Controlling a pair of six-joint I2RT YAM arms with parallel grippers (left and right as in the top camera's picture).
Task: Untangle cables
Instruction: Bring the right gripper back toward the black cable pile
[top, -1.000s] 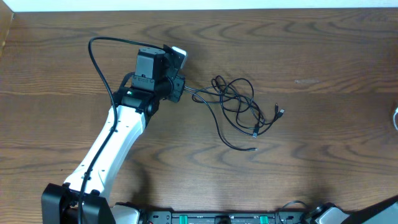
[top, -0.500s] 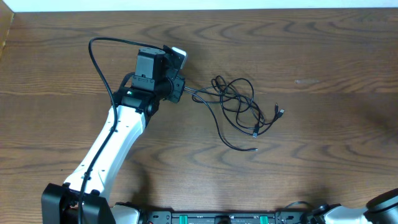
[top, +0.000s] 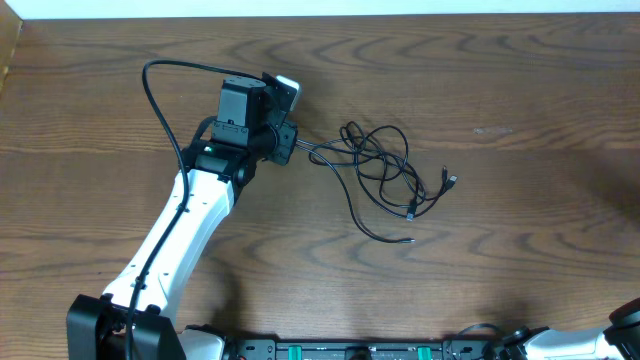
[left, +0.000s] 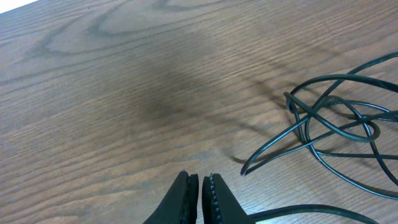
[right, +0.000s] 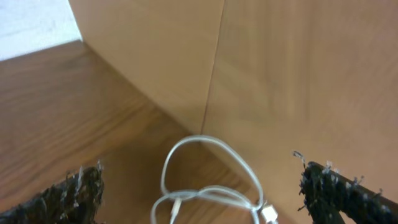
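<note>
"Cables (top: 385, 170): where, and in what state?"

"Heaped in loose black loops near the middle of the table (top: 500, 80), just right of the left gripper (left: 199, 182). Crossed over and under in several places, densest toward the left of the heap, opening into wider arcs on the right. Small plug ends (top: 452, 181) poking out on the right and lower sides. Separate white cable (right: 199, 138) coiled beside a tan panel (right: 298, 74), below the right gripper (right: 198, 163)."

"And the tools?"

"Left gripper pinched shut, hanging well above the wood at the tangle's left fringe. Black strand emerging beside its fingers (left: 214, 199); clamped or merely passing, impossible to tell. Right gripper spread fully wide, gripping nothing, poised above the white loops."

"Likely trouble from here?"

"Could cinch into a knot if dragged straight through the crossings instead of lifted clear. Could slide along as one bundle, being light and slick on smooth wood, with nothing pinning the far side. Might hook a plug end inside a loop. Might also slip from shut pads unnoticed, given so thin a cord."

"Materials?"

"Thin round rubbery cord, slightly glossy, springy enough to hold open curves rather than lie flat. Hard little metal-tipped plugs. Dark brown table with bold woodgrain, flat and smooth. Ribbed inner faces on the left fingers; frayed-looking dark padding on the right fingers (right: 339, 193)."
</note>
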